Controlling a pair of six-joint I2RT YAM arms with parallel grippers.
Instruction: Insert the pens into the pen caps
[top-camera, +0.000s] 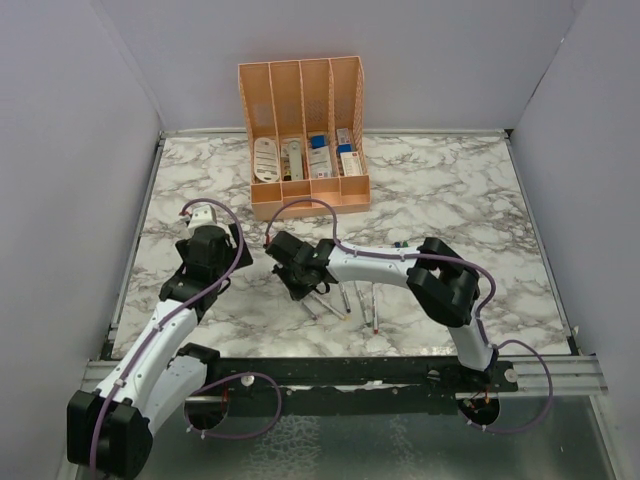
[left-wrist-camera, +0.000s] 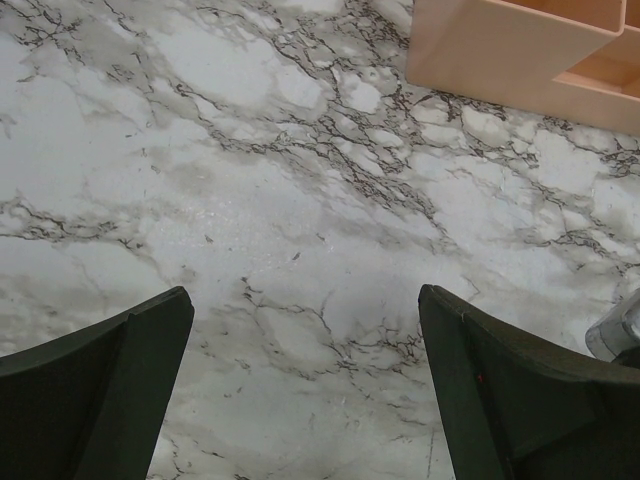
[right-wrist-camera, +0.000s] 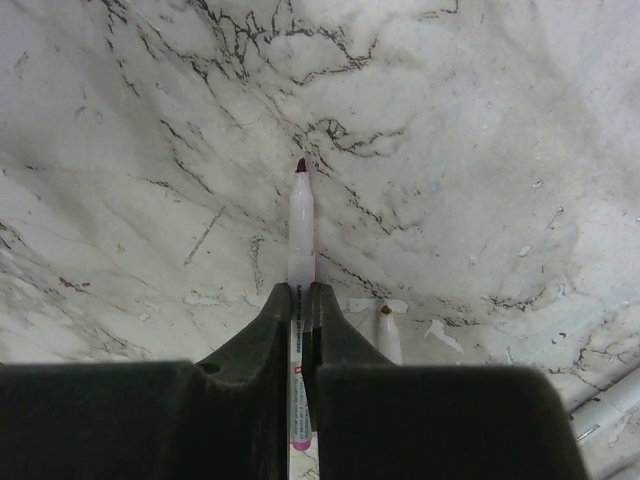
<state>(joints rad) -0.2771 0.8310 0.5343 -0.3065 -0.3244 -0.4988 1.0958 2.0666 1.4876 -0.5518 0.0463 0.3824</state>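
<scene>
My right gripper (right-wrist-camera: 301, 290) is shut on a silver-grey pen (right-wrist-camera: 301, 225) with a dark red tip, which sticks out ahead of the fingers over the marble. In the top view this gripper (top-camera: 293, 270) hangs over the table's middle, just left of three loose pens (top-camera: 345, 298) lying on the marble. A second pen (right-wrist-camera: 388, 338) with a brownish tip lies just right of the right fingers. My left gripper (left-wrist-camera: 305, 295) is open and empty above bare marble; in the top view it (top-camera: 205, 240) is at the left. A few pen caps are in view just behind the right arm.
An orange organiser (top-camera: 305, 190) with white and blue stationery stands at the back centre; its corner shows in the left wrist view (left-wrist-camera: 500, 50). The marble table (top-camera: 450, 200) is walled on three sides. More pens (right-wrist-camera: 610, 400) lie at the right wrist view's lower right.
</scene>
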